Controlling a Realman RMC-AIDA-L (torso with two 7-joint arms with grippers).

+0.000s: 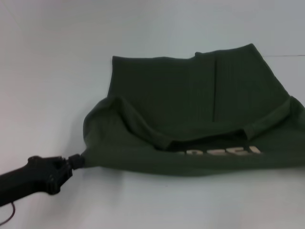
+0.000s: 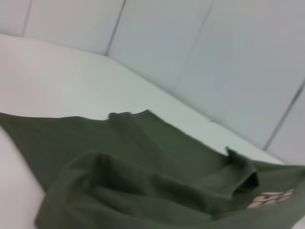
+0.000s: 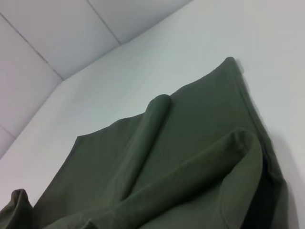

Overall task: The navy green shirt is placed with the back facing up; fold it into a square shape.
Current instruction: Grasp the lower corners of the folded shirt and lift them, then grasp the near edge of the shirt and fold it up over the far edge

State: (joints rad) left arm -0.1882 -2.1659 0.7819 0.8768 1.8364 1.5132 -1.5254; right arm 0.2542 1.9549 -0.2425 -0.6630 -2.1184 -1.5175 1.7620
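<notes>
Pinching the near left corner of the navy green shirt [image 1: 190, 109], the left gripper [image 1: 77, 161] reaches in low over the white table [image 1: 47, 71] from the robot's left, its fingertips pressed together on a tuft of fabric drawn into a taut point. Just beyond that pinch, the near edge of the garment is lifted and doubled back over itself, forming a long rolled fold that runs away from the gripper toward the robot's right. Under the raised edge, well to the right of the gripper, pale lettering [image 1: 238, 152] shows on the upward-facing side; it is too partial to read. Farther from the gripper, the rest of the shirt lies flat on the table, with a faint vertical crease down its middle and its far hem straight across. The right gripper does not show in any view; the right wrist camera looks along the shirt's far side, where a rolled ridge of cloth [image 3: 147, 138] rises off the flat panel.
</notes>
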